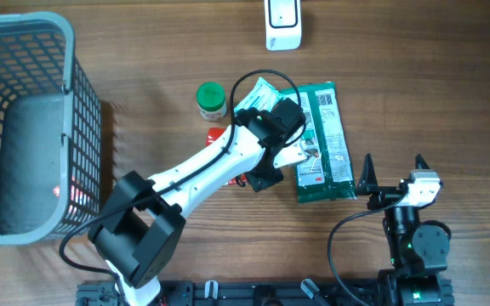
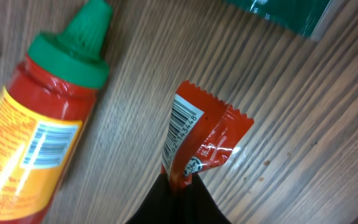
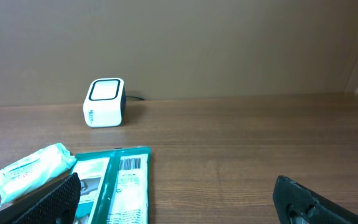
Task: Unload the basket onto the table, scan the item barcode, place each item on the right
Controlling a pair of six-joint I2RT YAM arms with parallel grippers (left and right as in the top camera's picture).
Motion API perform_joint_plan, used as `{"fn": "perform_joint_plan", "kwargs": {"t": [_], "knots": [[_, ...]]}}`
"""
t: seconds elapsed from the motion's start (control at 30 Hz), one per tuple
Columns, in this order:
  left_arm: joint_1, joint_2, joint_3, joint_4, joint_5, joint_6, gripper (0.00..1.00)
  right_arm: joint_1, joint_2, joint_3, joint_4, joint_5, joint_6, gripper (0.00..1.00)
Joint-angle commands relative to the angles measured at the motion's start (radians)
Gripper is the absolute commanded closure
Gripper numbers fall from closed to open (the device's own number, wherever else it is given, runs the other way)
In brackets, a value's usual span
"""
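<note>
Left wrist: cropped left end effector [image 2: 179, 186] pinches sachet [image 2: 197, 140]; right wrist: right end effector [image 3: 176, 200] gapes empty.

White scanner [image 3: 106, 102] on table [image 3: 241, 143], green barcoded packet [image 3: 122, 186], jaws wide apart

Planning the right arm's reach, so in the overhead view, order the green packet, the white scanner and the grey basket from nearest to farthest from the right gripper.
From the right gripper:
1. green packet, just to its left.
2. white scanner, at the far table edge, further left.
3. grey basket, at the table's far left side.
</note>
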Motion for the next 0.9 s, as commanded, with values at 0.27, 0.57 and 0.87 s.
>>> {"fn": "perform_joint_plan", "kwargs": {"t": [0.27, 0.57, 0.87], "knots": [[-0.004, -0.035, 0.001, 0.036, -0.086, -0.038, 0.44, 0.005, -0.002, -0.001, 0.005, 0.016, 0.011, 0.00], [0.117, -0.465, 0.170, 0.091, -0.574, -0.288, 0.31, 0.005, -0.002, -0.001, 0.006, 0.016, 0.011, 0.00], [0.673, -0.889, 0.180, 0.172, -0.758, -0.692, 0.23, 0.005, -0.002, -0.001, 0.006, 0.016, 0.012, 0.00]]}}
